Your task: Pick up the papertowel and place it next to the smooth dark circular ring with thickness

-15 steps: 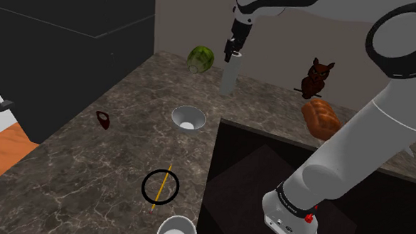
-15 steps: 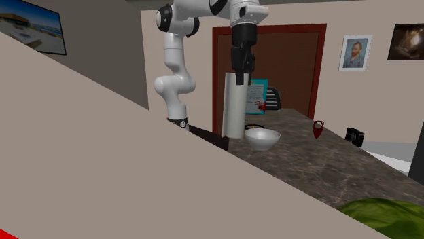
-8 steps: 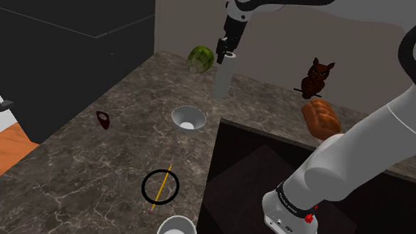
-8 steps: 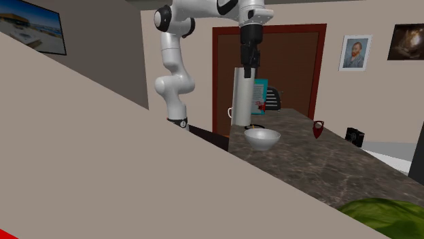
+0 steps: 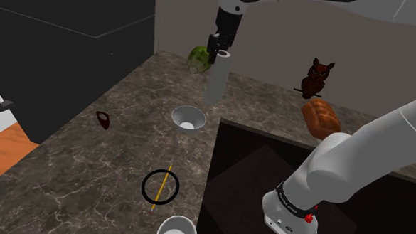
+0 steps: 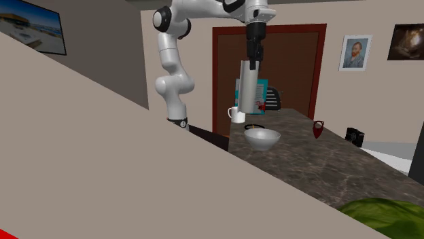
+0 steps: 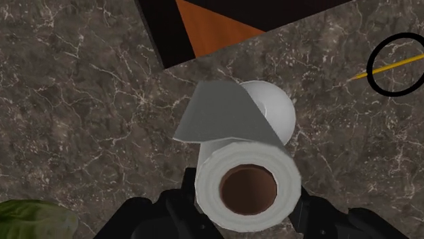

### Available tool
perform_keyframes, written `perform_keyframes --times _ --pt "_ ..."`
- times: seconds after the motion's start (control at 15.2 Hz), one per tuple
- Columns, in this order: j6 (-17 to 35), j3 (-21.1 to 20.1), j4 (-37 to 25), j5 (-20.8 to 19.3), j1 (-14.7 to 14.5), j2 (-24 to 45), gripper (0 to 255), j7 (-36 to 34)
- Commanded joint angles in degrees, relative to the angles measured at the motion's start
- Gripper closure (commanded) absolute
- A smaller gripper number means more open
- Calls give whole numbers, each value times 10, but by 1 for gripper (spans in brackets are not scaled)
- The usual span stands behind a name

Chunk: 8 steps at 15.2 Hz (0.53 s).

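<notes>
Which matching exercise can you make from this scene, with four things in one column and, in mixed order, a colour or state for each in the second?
Things:
1. paper towel roll
2. ring
3. bowl
4. owl figure

Colours or states:
a. dark brown
b. grey, open side up
c. clasped by the gripper, hanging in the air
d. black, with a yellow stick across it

Pairs: 1-c; 2-d; 3-b; 4-a
</notes>
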<state>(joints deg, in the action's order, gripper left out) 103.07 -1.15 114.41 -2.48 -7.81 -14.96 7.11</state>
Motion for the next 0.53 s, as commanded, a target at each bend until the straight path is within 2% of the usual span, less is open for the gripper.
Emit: perform_keyframes --times 0.0,0.46 --pt "-10 -19 -3 3 -12 -5 255 -30" --pt "-49 -81 -28 16 -48 -17 255 -122"
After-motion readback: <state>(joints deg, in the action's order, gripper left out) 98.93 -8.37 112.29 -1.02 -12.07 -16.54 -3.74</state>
